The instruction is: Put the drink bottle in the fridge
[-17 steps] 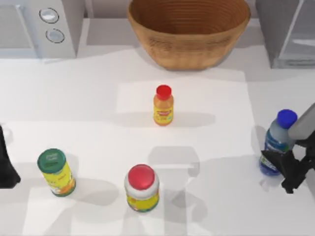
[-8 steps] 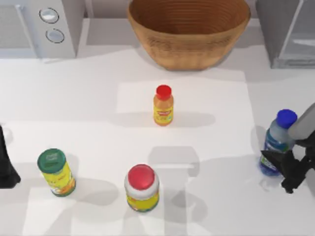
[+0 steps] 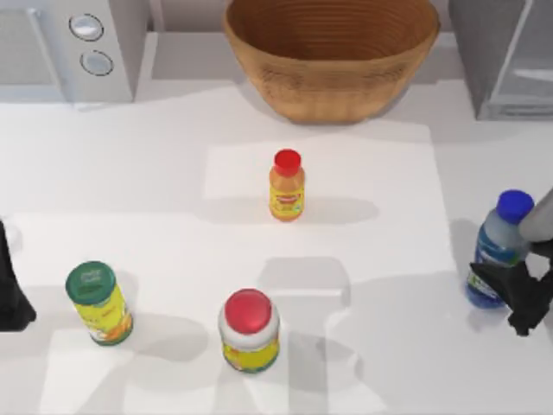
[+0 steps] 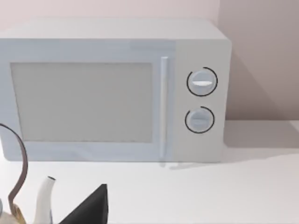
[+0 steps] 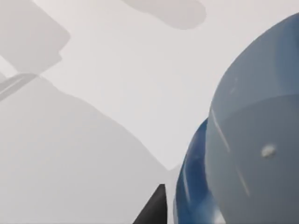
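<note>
The drink bottle (image 3: 497, 249), pale and translucent with a blue cap and blue label, stands tilted near the table's right edge. My right gripper (image 3: 499, 299) is shut on its lower part, one dark finger on each side of it. The right wrist view shows the bottle's (image 5: 252, 154) body close up, with one dark fingertip (image 5: 154, 211) beside it. The fridge (image 3: 471, 52), a silver-grey cabinet, stands at the back right corner, well behind the bottle. My left gripper (image 3: 9, 294) is parked at the table's left edge.
A wicker basket (image 3: 333, 52) sits at the back centre and a light-grey microwave (image 3: 69, 43) at the back left. A small orange bottle (image 3: 286, 186), a red-lidded jar (image 3: 249, 330) and a green-lidded can (image 3: 98, 303) stand on the table.
My right gripper has shifted to the right and slightly back, carrying the drink bottle with it. The left arm has not moved.
</note>
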